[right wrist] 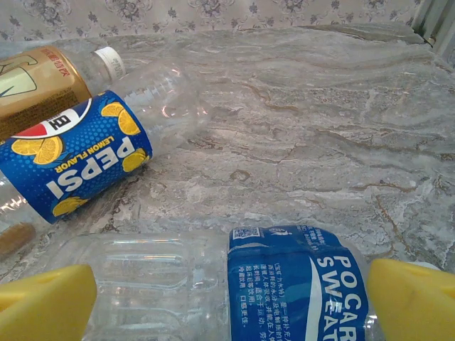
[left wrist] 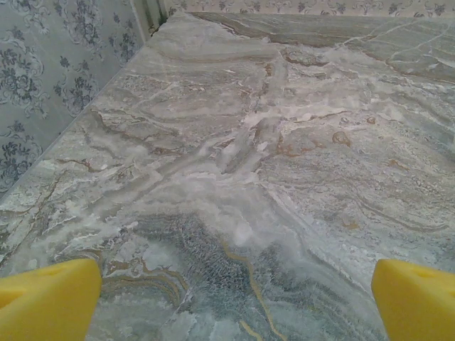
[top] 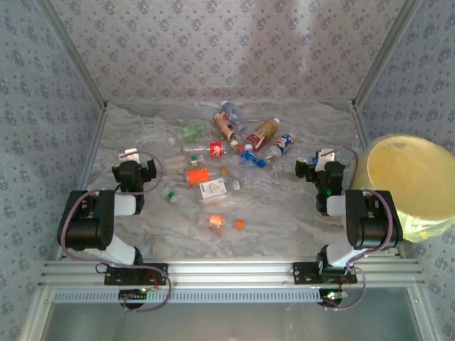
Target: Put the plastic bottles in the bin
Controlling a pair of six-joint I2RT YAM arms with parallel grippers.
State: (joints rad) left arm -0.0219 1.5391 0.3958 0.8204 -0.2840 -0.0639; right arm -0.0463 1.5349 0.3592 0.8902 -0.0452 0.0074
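Plastic bottles (top: 212, 188) scattered on marble table (top: 284, 213), bin (top: 409, 170) at right

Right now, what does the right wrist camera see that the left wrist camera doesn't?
Right wrist: a blue Pepsi bottle, a brown-labelled bottle, and a Pocari Sweat bottle close to the right tool. Left wrist: a patterned wall, off to the side of the left tool. Both: the marbled table and open yellow fingers.

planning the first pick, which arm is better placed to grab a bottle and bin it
Right, probably. The right fingers stand open with the Pocari Sweat bottle just ahead, and the bin is beside that arm. The left fingers face bare table.
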